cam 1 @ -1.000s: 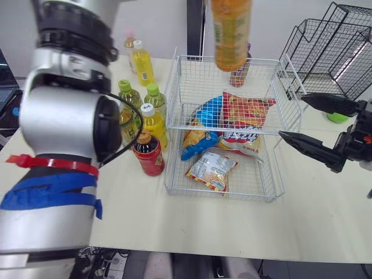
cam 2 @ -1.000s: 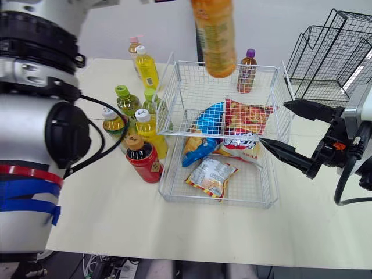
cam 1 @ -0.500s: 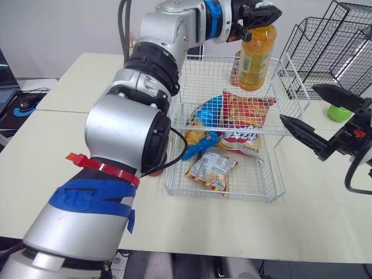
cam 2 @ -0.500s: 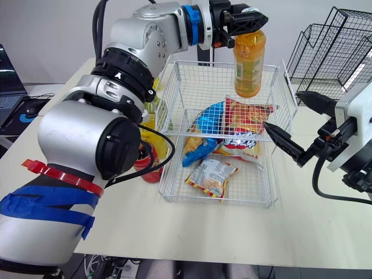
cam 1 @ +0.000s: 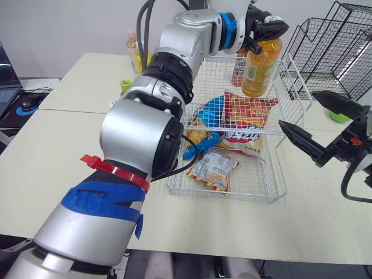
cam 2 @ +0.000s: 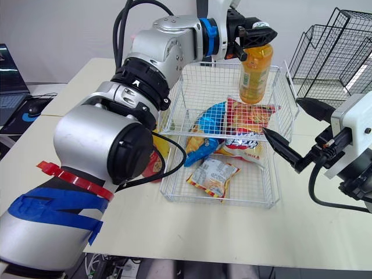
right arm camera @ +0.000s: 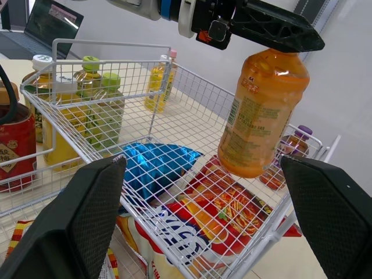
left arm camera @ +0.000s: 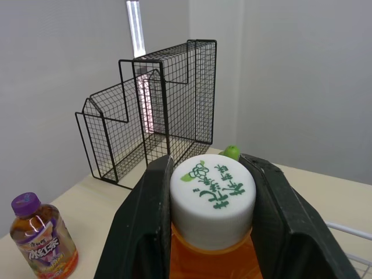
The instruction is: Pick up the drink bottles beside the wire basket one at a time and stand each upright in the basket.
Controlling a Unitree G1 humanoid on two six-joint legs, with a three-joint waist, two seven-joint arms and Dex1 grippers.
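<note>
You are holding the orange bottle (cam 1: 257,70) over the wire basket's (cam 1: 232,196) far right corner, your left gripper (cam 1: 268,30) clamping its white cap (left arm camera: 213,197). Your right gripper (cam 1: 297,109) is hanging spread wide off the basket's right edge. The next move is probably lowering the bottle upright, clear of the snack bags (cam 1: 232,125). The cap is showing green characters I cannot read.

Our left arm (cam 1: 139,128) runs up the left of the frame: rounded silver shells, black joints, blue tape (cam 1: 104,200), a red tie (cam 1: 116,170), black cables (cam 2: 125,23), a blue ring (cam 2: 207,36) before the black left tool (cam 2: 261,34). At right, our right tool (cam 1: 297,108) has tapered black fingers (cam 1: 299,138) on a white housing (cam 2: 354,125).
</note>
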